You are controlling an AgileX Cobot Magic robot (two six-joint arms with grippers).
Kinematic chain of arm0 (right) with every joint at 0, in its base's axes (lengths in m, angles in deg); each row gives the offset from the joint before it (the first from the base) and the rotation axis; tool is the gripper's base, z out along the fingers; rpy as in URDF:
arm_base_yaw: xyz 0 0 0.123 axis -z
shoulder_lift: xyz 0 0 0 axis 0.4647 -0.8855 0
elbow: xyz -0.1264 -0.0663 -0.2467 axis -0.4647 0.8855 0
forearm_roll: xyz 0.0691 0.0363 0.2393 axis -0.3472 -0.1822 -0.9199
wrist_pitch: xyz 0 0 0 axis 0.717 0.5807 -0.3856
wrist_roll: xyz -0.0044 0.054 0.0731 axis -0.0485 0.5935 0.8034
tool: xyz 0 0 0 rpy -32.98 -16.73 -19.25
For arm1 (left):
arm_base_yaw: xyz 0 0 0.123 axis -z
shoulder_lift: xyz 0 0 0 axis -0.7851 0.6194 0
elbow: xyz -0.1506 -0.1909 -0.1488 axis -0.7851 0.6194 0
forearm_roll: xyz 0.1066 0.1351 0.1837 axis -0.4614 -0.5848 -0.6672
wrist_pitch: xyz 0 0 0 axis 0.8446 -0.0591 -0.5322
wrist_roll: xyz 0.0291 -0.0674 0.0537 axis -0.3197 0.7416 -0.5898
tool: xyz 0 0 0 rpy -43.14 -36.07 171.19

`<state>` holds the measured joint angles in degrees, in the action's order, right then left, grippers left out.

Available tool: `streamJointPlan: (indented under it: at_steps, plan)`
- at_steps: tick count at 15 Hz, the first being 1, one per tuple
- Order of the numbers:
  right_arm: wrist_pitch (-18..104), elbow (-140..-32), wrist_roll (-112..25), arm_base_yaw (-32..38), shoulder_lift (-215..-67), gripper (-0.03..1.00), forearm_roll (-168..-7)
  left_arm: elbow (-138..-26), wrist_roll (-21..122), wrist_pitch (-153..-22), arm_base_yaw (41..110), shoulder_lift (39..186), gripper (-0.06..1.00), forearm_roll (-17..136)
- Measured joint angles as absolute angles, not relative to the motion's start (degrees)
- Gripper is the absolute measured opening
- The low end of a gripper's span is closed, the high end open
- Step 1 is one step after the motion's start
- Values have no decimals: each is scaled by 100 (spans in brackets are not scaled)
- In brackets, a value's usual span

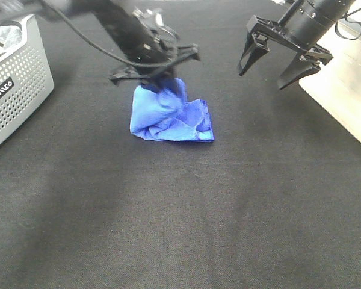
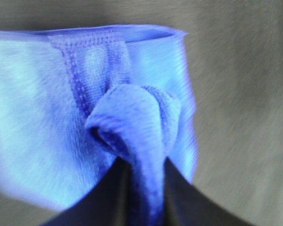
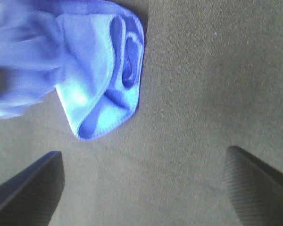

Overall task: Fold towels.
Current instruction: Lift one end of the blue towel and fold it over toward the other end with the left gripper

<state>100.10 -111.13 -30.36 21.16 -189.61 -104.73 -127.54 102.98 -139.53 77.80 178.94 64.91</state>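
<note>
Blue towel (image 1: 171, 117) lies bunched on the black table (image 1: 168, 229) directly beneath the left gripper (image 1: 159, 84), whose narrow jaws pinch a raised fold, while the right gripper (image 1: 262, 79) hovers wide open and empty, off to its right.

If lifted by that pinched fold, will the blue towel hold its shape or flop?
Probably floppy: the blue towel lies crumpled in soft rolls and drapes from the fold pinched in the left gripper. Likely light, since a small pinch holds part of it up. It looks plush, so it should not slip easily.
</note>
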Motion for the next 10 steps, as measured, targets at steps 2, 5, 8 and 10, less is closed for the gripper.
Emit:
streamJointPlan:
  at_steps: [2,5,8,10]
  plan:
    - [10061,-11113,-3030,2116,-18961,86,-10461,-13052,10367,-13632,7929,18198,50,6748]
    - [10061,-11113,-3030,2116,-18961,86,-10496,-13074,10384,-13105,8021,18295,74,7293]
    - [10061,-11113,-3024,2116,-18961,86,-10679,-13092,9972,-12864,8009,18295,77,7803]
    - [10067,-11113,-3024,2116,-18961,86,-10771,-13092,9628,-12927,7912,18244,77,7849]
